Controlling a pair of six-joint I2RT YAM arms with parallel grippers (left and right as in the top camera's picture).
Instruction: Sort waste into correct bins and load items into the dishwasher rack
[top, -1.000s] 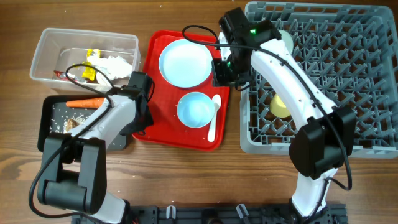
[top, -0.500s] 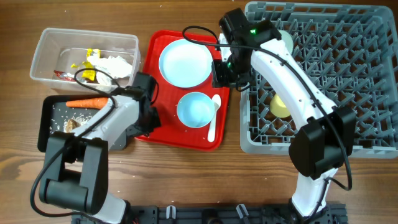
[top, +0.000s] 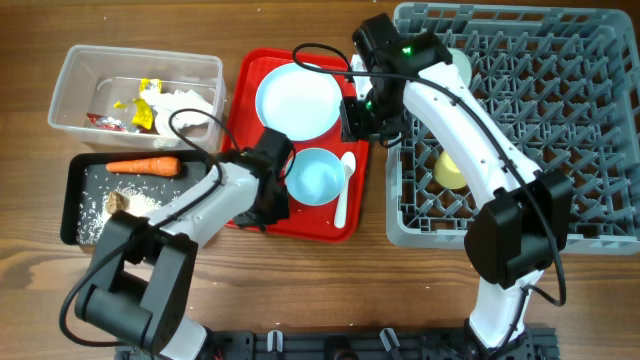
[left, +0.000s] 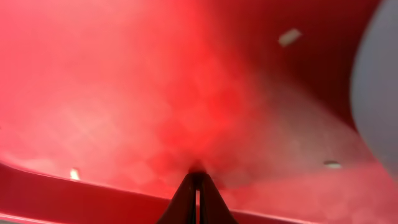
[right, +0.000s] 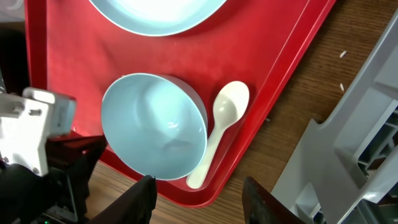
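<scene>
My left gripper (top: 271, 208) (left: 196, 178) is shut and empty, its tip low over the red tray (top: 245, 100) just left of a light blue bowl (top: 312, 178) (right: 154, 127); the bowl's rim (left: 376, 93) shows at the right of the left wrist view. The white spoon (top: 343, 190) (right: 219, 130) lies right of the bowl, and the light blue plate (top: 298, 100) sits behind it. My right gripper (top: 362, 118) (right: 202, 205) is open and empty above the tray's right edge. The grey rack (top: 540, 130) holds the yellow cup (top: 449, 170).
The clear tub (top: 75, 75) holds yellow and red wrappers (top: 140, 105) and white tissue (top: 185, 102). The black tray (top: 72, 205) holds the carrot (top: 142, 166), rice and a brown lump (top: 117, 201). A few rice grains (left: 289, 37) lie on the red tray.
My left arm has swung right, from beside the black tray onto the red tray next to the bowl. The right arm has not moved.
</scene>
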